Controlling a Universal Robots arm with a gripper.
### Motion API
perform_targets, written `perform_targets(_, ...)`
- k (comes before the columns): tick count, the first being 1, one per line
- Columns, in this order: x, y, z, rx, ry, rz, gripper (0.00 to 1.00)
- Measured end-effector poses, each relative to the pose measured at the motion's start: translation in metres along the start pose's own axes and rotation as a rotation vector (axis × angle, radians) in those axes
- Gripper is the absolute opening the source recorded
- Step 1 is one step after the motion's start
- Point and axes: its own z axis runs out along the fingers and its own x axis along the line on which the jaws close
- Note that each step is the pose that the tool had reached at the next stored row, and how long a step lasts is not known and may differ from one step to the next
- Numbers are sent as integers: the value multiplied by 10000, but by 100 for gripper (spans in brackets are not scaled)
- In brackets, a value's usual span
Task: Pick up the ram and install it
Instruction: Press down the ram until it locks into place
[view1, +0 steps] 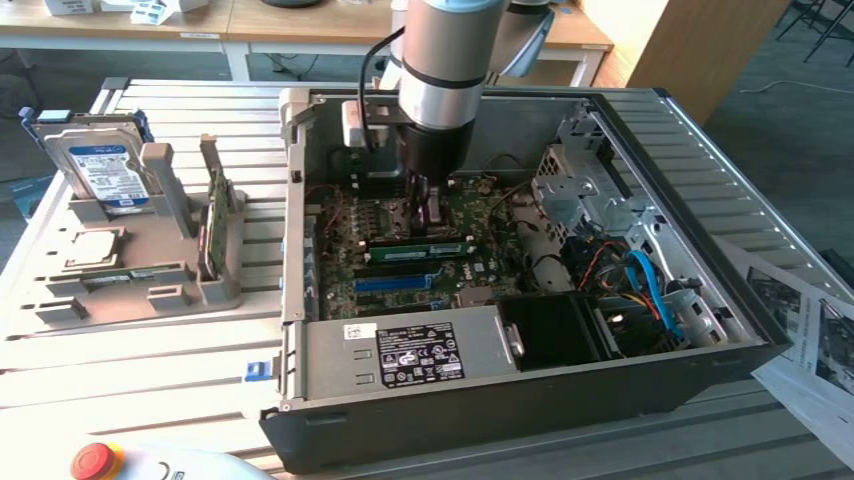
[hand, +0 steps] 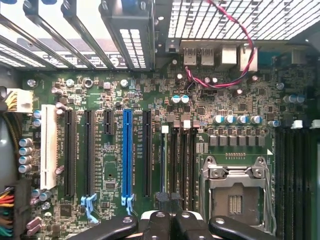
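inside the open computer case (view1: 534, 380), the gripper (hand: 174, 222) sits closed over the motherboard (hand: 240, 105).

surface: pale slatted metal table (view1: 160, 350) | behind: wooden desk (view1: 267, 25), wooden panel (view1: 694, 50) | floor: grey carpet (view1: 801, 90) | light: bright, even

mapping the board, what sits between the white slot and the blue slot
In the wrist view, two long black slots and one shorter black slot lie between the white slot and the blue slot, all parallel.
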Motion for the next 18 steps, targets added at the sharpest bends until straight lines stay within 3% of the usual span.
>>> perform_targets(18, -2, 3, -223, 0, -1, 0, 10)
